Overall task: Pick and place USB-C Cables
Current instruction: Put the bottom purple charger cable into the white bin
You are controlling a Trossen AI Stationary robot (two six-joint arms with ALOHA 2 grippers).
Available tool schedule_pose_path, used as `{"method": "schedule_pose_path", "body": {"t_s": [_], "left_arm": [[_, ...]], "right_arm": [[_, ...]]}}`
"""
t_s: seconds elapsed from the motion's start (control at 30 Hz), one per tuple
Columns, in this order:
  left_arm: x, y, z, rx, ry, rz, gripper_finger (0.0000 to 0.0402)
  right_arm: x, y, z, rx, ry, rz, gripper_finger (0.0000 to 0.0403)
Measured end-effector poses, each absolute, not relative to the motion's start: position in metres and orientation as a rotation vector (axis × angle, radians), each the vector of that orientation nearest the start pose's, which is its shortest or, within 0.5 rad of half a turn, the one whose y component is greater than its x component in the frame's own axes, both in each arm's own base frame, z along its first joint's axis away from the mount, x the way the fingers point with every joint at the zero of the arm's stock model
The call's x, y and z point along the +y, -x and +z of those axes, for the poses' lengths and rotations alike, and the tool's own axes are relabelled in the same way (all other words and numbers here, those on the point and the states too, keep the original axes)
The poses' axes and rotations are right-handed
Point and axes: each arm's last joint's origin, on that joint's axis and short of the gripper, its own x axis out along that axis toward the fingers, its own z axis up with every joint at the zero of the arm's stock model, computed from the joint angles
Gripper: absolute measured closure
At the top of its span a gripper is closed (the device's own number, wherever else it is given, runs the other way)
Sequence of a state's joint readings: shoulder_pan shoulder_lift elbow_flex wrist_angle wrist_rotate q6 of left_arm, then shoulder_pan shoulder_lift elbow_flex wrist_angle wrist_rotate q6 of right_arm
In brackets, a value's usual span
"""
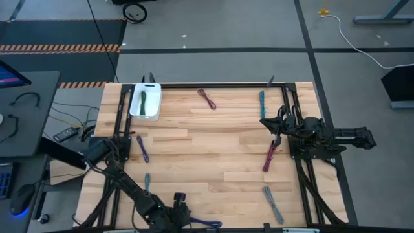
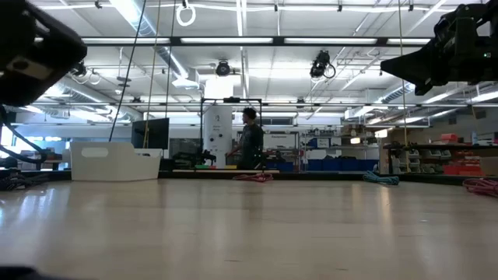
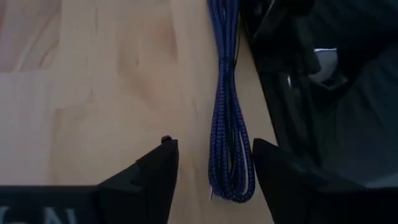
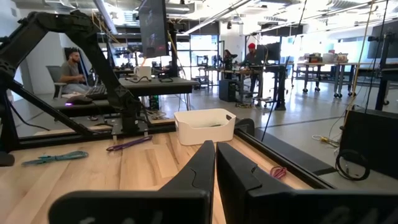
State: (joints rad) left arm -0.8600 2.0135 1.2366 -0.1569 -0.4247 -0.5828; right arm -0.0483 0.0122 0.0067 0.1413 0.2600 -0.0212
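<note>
Several coiled cables lie on the wooden table. A dark blue cable (image 3: pixel 227 124) lies flat at the near edge (image 1: pixel 206 224), and my left gripper (image 3: pixel 214 165) is open with one finger on each side of its looped end, not touching it. My left gripper (image 1: pixel 183 213) is low over the near edge. My right gripper (image 4: pixel 215 163) is shut and empty, hovering at the table's right side (image 1: pixel 272 123). A white bin (image 1: pixel 145 100) at the far left corner holds a green cable (image 1: pixel 143 100).
Loose on the table are a maroon cable (image 1: pixel 207 98), a teal cable (image 1: pixel 262 100), another maroon cable (image 1: pixel 270 156), a grey cable (image 1: pixel 273 204), a purple cable (image 1: pixel 142 147) and a teal-grey cable (image 1: pixel 147 183). Black frame rails (image 1: pixel 294 103) run along the table's edges. People show in the room behind.
</note>
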Motion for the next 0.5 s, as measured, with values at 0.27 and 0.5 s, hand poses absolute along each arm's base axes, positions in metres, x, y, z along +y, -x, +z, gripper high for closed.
{"method": "schedule_pose_path", "body": {"t_s": [0.27, 0.5], "left_arm": [[-0.300, -0.275, 0.119, 0.881, 0.009, -0.145, 0.0226], [-0.283, -0.284, 0.119, 0.922, 0.238, 0.073, 0.0369]], "right_arm": [[-0.012, -0.096, 0.178, -0.132, 0.007, -0.309, 0.0380], [-0.012, -0.096, 0.178, -0.132, 0.007, -0.308, 0.0380]]}}
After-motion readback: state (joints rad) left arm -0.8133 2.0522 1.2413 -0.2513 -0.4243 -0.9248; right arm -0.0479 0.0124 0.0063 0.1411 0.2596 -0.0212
